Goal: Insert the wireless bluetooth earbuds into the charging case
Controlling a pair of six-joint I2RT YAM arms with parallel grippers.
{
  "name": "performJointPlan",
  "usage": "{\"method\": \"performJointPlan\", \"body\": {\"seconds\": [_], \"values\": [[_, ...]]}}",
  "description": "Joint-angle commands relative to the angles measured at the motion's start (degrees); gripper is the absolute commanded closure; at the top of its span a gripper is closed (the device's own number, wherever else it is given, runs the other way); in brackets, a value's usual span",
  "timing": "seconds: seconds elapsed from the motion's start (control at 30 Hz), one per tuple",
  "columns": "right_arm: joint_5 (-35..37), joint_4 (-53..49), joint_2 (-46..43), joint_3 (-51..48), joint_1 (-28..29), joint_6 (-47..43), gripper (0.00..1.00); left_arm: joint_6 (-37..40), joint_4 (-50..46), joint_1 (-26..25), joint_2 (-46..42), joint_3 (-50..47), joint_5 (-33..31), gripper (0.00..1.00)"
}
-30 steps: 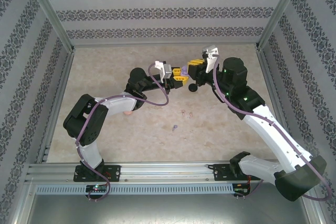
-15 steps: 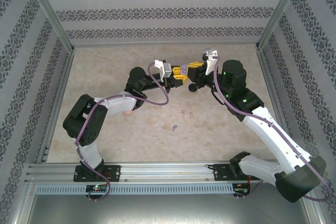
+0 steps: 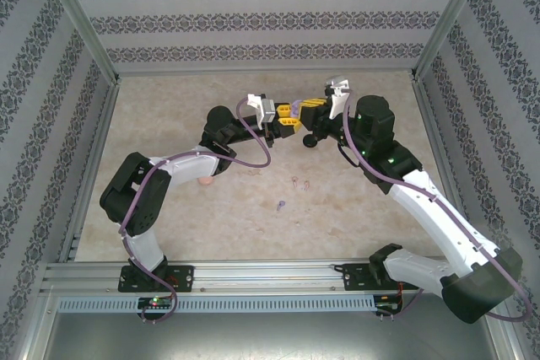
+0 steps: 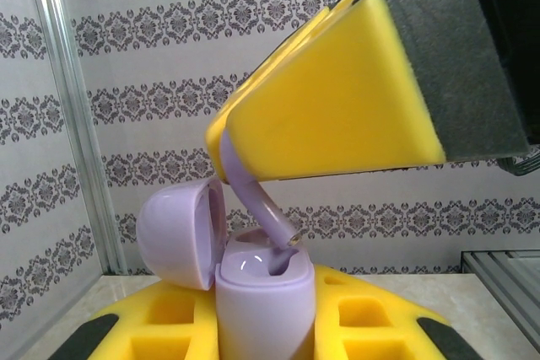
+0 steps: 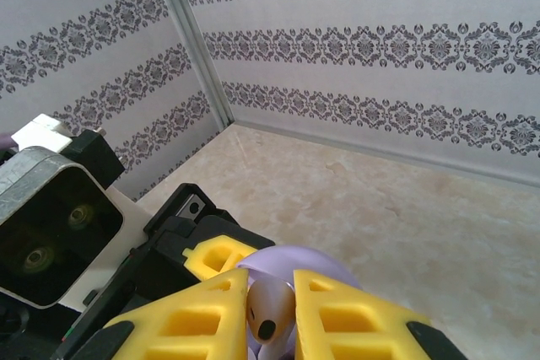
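My left gripper (image 3: 289, 115) is shut on the base of an open purple charging case (image 4: 266, 301), holding it upright above the table. Its lid (image 4: 180, 233) is swung open to the left. My right gripper (image 5: 272, 309) is shut on a purple earbud (image 5: 274, 314), pinched between its yellow fingers (image 4: 337, 115). The earbud's stem (image 4: 257, 200) slants down with its tip just above a slot in the top of the case. From above, the two grippers meet tip to tip, with the right gripper (image 3: 310, 105) just right of the case.
A black case (image 3: 312, 140) lies on the table just below the right gripper. A pink case (image 3: 205, 181) sits by the left arm's elbow. A pale pink earbud pair (image 3: 297, 180) and a purple earbud (image 3: 281, 205) lie mid-table. Patterned walls enclose the table.
Both grippers have barely moved, each keeping its hold. The case and earbud stay together.
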Motion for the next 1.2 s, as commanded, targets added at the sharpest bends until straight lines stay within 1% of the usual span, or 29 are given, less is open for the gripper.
{"method": "performJointPlan", "body": {"seconds": [0.0,0.23,0.63,0.9,1.17], "values": [[-0.99,1.87,0.78,-0.43,-0.37,0.78,0.82,-0.49,0.99,-0.75,-2.41,1.41,0.79,1.00],[-1.36,0.95,0.82,-0.82,-0.35,0.50,0.83,-0.64,0.77,-0.85,-2.59,1.59,0.28,1.00],[-1.79,-1.71,-0.51,-3.60,0.14,-3.04,0.84,-0.92,1.17,-0.84,-2.86,1.76,-3.78,1.00],[3.88,-4.67,-0.74,-4.09,3.90,-8.53,0.84,-1.09,1.39,-0.84,-2.63,2.21,-5.53,1.00],[6.86,-5.11,-0.21,-4.61,4.98,-9.24,0.86,-1.46,1.74,-0.84,-2.60,2.45,-6.58,1.00]]}}
